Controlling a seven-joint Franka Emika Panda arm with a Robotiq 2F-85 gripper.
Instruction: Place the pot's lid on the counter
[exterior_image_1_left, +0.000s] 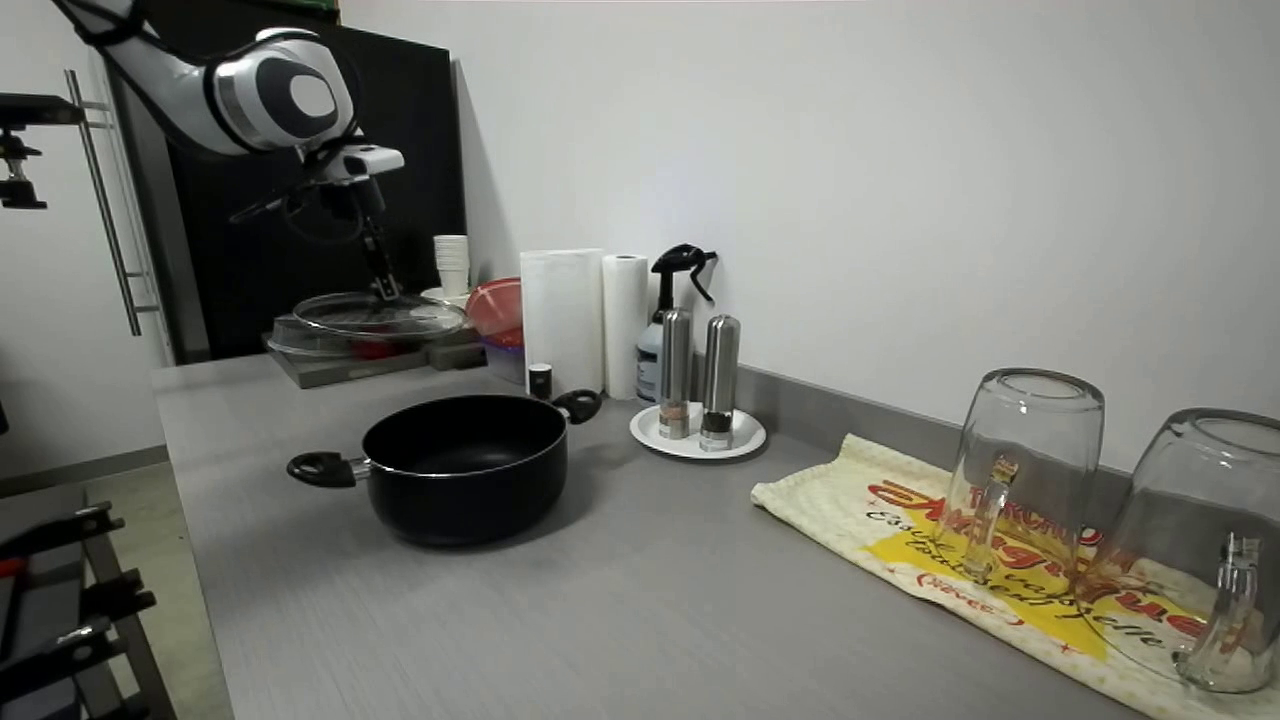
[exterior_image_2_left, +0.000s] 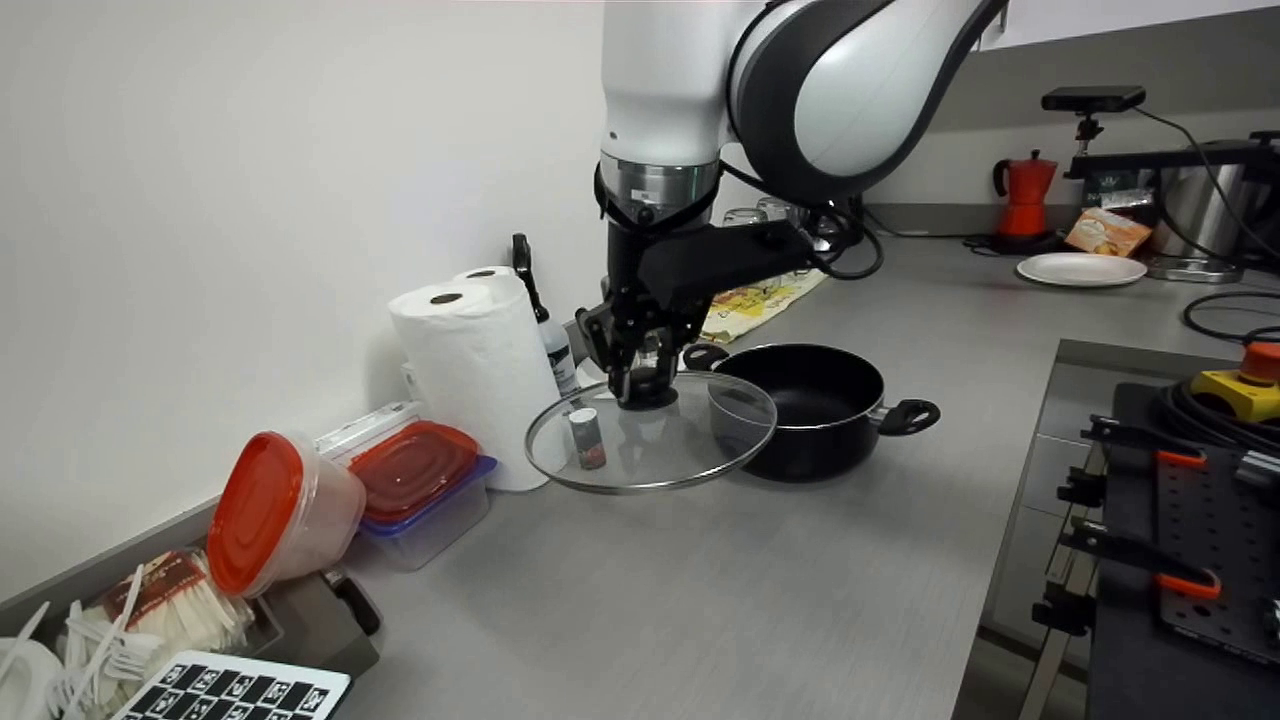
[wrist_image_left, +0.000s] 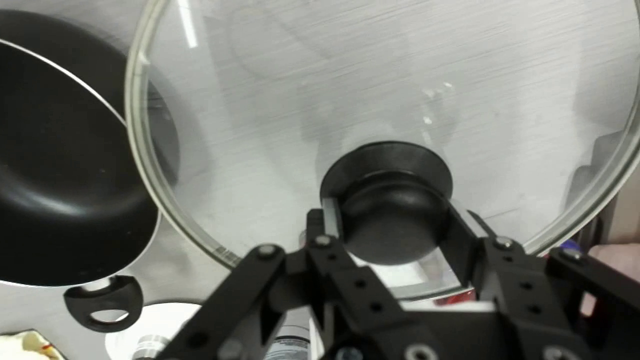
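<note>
The lid is clear glass with a metal rim and a black knob; it shows in both exterior views and in the wrist view. My gripper is closed around the knob, one finger on each side. The lid hangs roughly level above the grey counter, beside the pot. The black pot stands uncovered on the counter, its inside bare. In the wrist view the lid's rim overlaps the edge of the pot.
Paper towel rolls, a spray bottle and a white plate with two grinders stand along the wall. A small jar shows through the lid. Red-lidded containers stand nearby. Glass mugs rest on a patterned cloth.
</note>
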